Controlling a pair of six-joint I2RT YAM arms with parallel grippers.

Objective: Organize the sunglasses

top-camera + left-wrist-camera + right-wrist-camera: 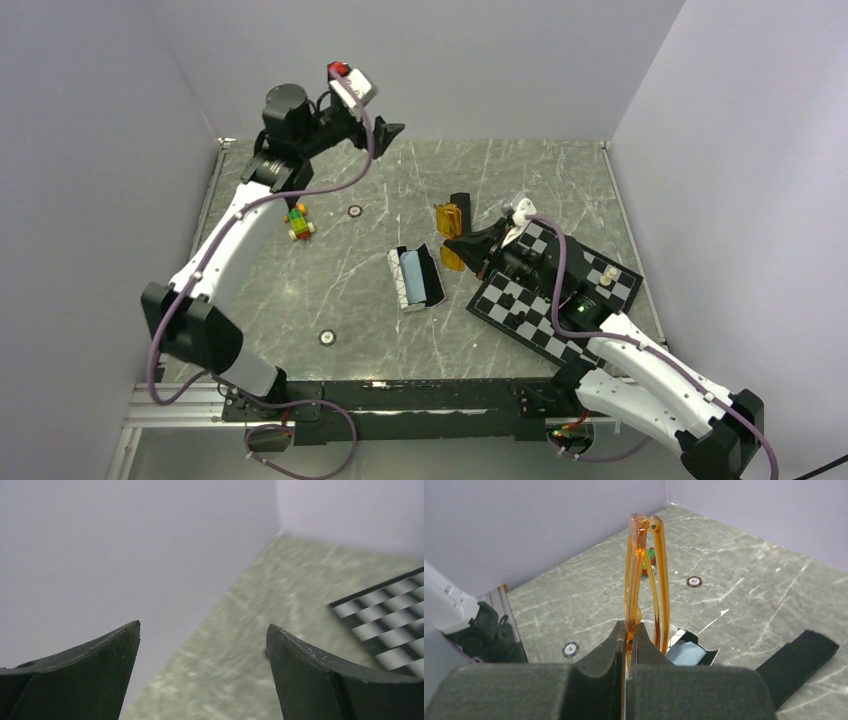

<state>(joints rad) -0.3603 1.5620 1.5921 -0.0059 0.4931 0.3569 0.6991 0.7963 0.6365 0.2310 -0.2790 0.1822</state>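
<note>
My right gripper (453, 243) is shut on the orange translucent sunglasses (448, 217) and holds them folded and on edge above the table, just right of the open white patterned case (415, 277). In the right wrist view the orange sunglasses (644, 570) stick up out of my shut gripper (628, 630), and the case (689, 652) with its pale blue lining lies just beyond. My left gripper (390, 130) is open and empty, raised high at the back left; in its own view there are only wall, table and part of the chessboard. The black wire-framed pair is out of view.
A black oblong case (799, 665) lies to the right of the held sunglasses. A chessboard (540, 310) with small pieces lies under my right arm. A small coloured toy (298, 222) and two round chips (355, 211) (327, 338) sit on the marble table (560, 180).
</note>
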